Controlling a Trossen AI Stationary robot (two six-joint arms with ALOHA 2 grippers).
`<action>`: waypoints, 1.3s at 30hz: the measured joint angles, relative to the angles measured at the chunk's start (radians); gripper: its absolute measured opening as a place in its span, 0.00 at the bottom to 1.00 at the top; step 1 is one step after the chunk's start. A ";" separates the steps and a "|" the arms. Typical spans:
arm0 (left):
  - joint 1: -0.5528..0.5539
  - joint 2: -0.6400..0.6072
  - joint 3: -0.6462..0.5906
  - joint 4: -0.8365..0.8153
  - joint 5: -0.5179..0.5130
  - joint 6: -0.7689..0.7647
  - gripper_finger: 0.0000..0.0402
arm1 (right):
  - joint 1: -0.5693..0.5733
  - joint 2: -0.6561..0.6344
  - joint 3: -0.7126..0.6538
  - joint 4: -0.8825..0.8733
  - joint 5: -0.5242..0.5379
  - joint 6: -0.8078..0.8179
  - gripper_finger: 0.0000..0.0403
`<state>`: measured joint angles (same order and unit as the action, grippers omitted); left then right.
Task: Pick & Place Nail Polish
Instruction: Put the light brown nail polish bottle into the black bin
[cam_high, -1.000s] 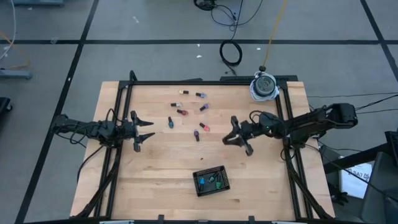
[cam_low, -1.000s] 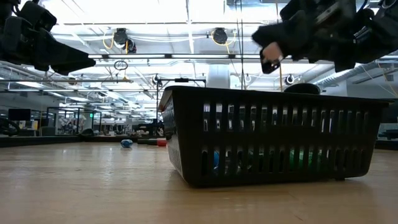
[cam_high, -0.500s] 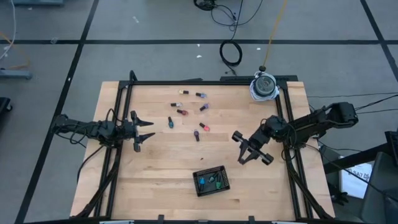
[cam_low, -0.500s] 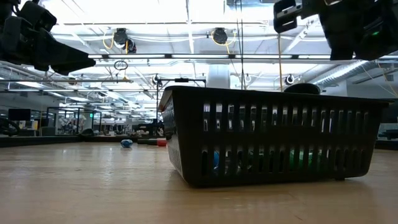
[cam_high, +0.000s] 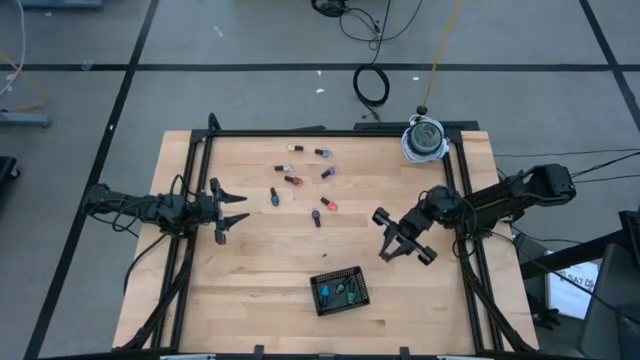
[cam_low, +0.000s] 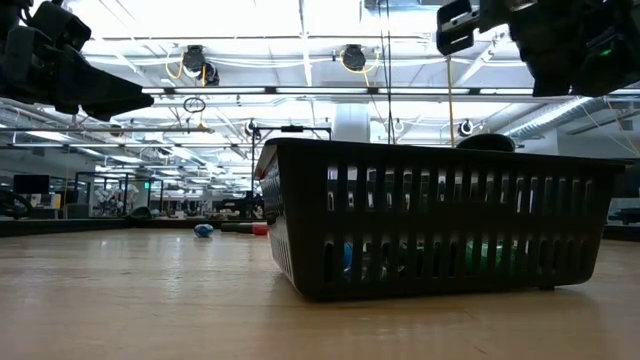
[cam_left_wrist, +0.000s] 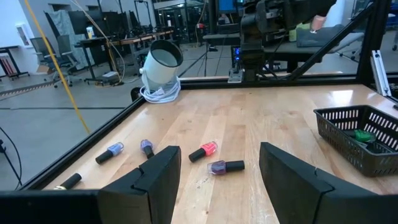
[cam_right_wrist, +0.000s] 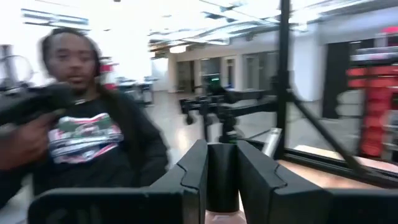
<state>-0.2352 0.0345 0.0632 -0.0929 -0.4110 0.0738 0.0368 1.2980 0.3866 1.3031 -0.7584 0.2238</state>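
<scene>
Several tiny nail polish bottles (cam_high: 316, 217) lie on their sides on the wooden table's far middle; they also show in the left wrist view (cam_left_wrist: 204, 150). A black basket (cam_high: 340, 290) stands near the front edge, with a few bottles inside. My right gripper (cam_high: 398, 243) hangs above the table, just right of and beyond the basket, shut on a pinkish bottle with a dark cap (cam_right_wrist: 222, 171). My left gripper (cam_high: 232, 212) is open and empty at the left, above the table, its fingers pointing toward the loose bottles. My right gripper pinches the pinkish bottle between its two fingers (cam_right_wrist: 194, 171), which press on opposite sides of its dark cap (cam_right_wrist: 222, 163). The bottle stands across the fingers, its pinkish body (cam_right_wrist: 224, 218) hanging below them. It is lifted clear of the table.
A white cable spool (cam_high: 425, 138) sits at the table's far right corner. A black frame rail (cam_high: 320, 132) runs around the table. A person in a dark shirt (cam_right_wrist: 87, 137) is beyond the table in the right wrist view. In the low view the basket (cam_low: 440, 220) fills the middle.
My right gripper has gone toward the table's near edge and a little right, closer to the basket, and has turned about its wrist, still shut on the bottle. The loose bottles have stayed where they were.
</scene>
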 joint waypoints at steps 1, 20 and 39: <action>0.000 0.000 0.000 0.000 0.000 0.000 0.53 | 0.000 0.000 0.000 -0.006 0.020 -0.002 0.12; 0.000 0.000 0.000 0.000 0.000 0.000 0.53 | 0.057 0.000 0.001 -0.115 0.913 -0.263 0.12; 0.000 0.000 0.000 0.000 0.000 0.000 0.53 | 0.189 0.000 0.001 -0.082 1.726 -0.689 0.12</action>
<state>-0.2352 0.0342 0.0632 -0.0929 -0.4107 0.0738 0.2256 1.2976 0.3874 1.2212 0.9680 -0.4648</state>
